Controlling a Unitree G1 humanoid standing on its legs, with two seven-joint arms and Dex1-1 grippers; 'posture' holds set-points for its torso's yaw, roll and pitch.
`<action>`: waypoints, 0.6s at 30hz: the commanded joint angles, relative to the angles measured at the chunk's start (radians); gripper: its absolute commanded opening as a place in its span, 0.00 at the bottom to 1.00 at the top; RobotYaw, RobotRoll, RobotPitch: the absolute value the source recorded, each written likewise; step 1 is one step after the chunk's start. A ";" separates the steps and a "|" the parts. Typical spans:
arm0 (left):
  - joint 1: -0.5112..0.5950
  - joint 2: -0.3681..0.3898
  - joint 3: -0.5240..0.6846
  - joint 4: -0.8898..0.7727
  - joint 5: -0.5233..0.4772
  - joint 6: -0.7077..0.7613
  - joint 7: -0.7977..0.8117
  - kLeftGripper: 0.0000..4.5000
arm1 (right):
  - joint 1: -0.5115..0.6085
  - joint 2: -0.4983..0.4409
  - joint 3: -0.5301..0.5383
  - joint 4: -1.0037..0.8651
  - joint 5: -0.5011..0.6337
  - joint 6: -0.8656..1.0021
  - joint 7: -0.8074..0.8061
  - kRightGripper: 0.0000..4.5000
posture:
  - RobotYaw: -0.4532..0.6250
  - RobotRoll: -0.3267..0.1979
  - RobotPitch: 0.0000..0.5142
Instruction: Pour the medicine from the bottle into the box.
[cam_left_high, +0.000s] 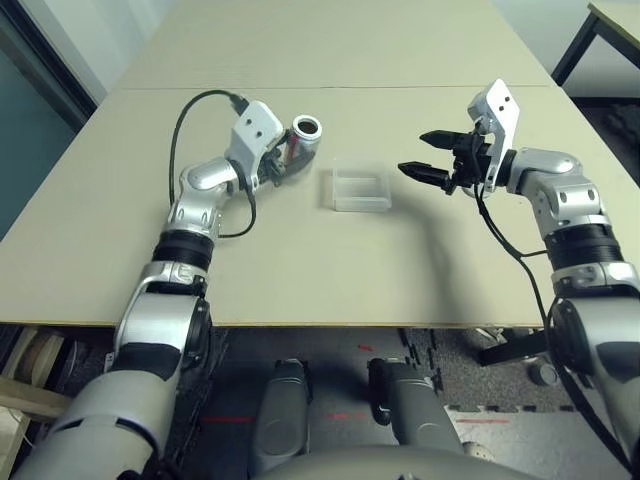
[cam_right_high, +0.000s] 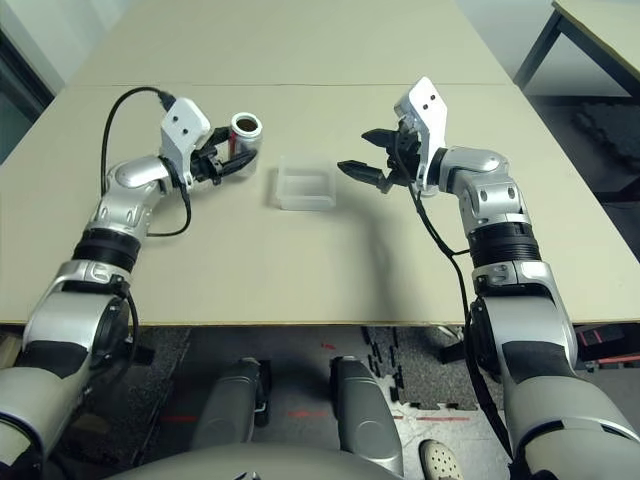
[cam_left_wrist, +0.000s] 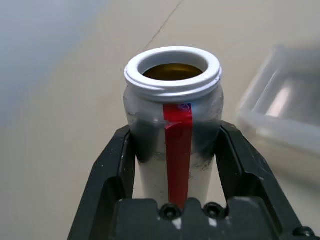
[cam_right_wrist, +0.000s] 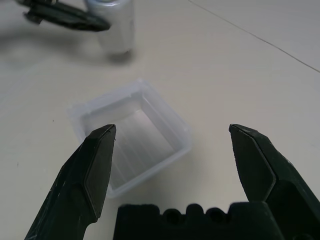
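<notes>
My left gripper (cam_left_high: 283, 160) is shut on the bottle (cam_left_high: 303, 137), gripping its silver-grey body across the red mark (cam_left_wrist: 178, 145). The bottle is uncapped and its white-rimmed mouth (cam_left_wrist: 172, 70) shows a brownish inside; I cannot make out the medicine itself. It is held up off the table just left of the box (cam_left_high: 360, 188), a shallow clear plastic square lying on the table with nothing in it. My right gripper (cam_left_high: 415, 153) hovers to the right of the box, open, its fingers wide apart with nothing between them. In the right wrist view the box (cam_right_wrist: 132, 135) lies ahead of the fingertips (cam_right_wrist: 102, 137).
The beige table (cam_left_high: 320, 270) has a seam (cam_left_high: 400, 87) running across behind both grippers. A black cable (cam_left_high: 180, 120) loops off my left forearm. A second table's dark leg (cam_left_high: 575, 45) stands at the far right.
</notes>
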 joint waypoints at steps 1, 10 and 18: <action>-0.143 -0.001 -0.258 0.115 0.330 -0.201 0.172 0.55 | -0.019 -0.004 -0.005 0.038 -0.007 -0.022 -0.008 1.00 | 0.48 0.62 0.23; -0.430 -0.140 -0.750 0.360 0.851 -0.266 0.534 0.55 | 0.029 -0.005 -0.019 -0.022 0.012 -0.009 -0.026 1.00 | 0.44 0.62 0.18; -0.454 -0.171 -0.825 0.399 0.926 -0.269 0.607 0.55 | 0.082 -0.028 -0.028 -0.090 0.028 0.023 -0.041 1.00 | 0.42 0.62 0.17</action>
